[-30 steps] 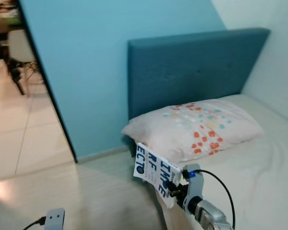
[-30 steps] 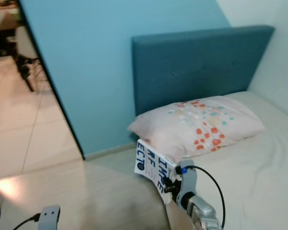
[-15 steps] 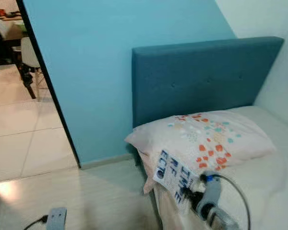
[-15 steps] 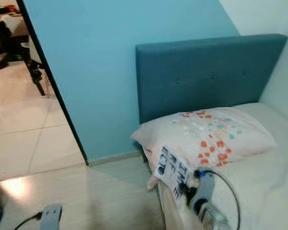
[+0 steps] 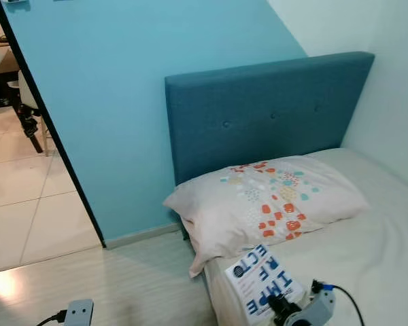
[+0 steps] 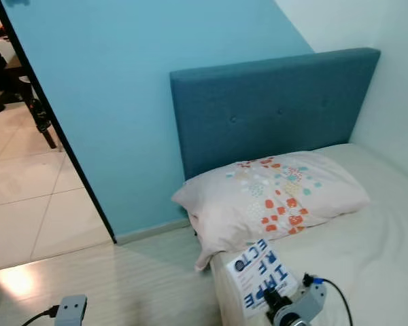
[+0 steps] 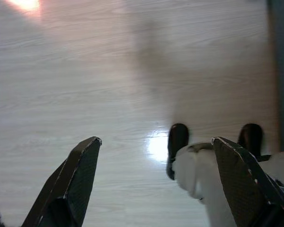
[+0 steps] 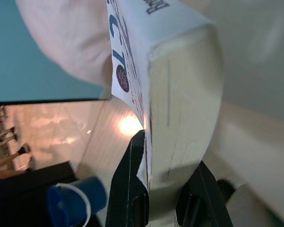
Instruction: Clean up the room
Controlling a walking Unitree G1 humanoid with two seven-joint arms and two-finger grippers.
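Our right hand (image 6: 275,303) has tipped the book (image 6: 261,275) down flat over the bed (image 6: 367,238), still pinching it. Next we can let go. Our left hand (image 7: 156,182) hangs spread.

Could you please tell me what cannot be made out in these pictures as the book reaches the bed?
- Book: whether it touches the mattress; head views cannot settle it.
- Book title: cut by the edge in the right wrist view.
- Right gripper: cut off by the bottom edge in head views.
- Floor under the bed: hidden by the mattress.
- Room beyond the doorway: cut off, too small.
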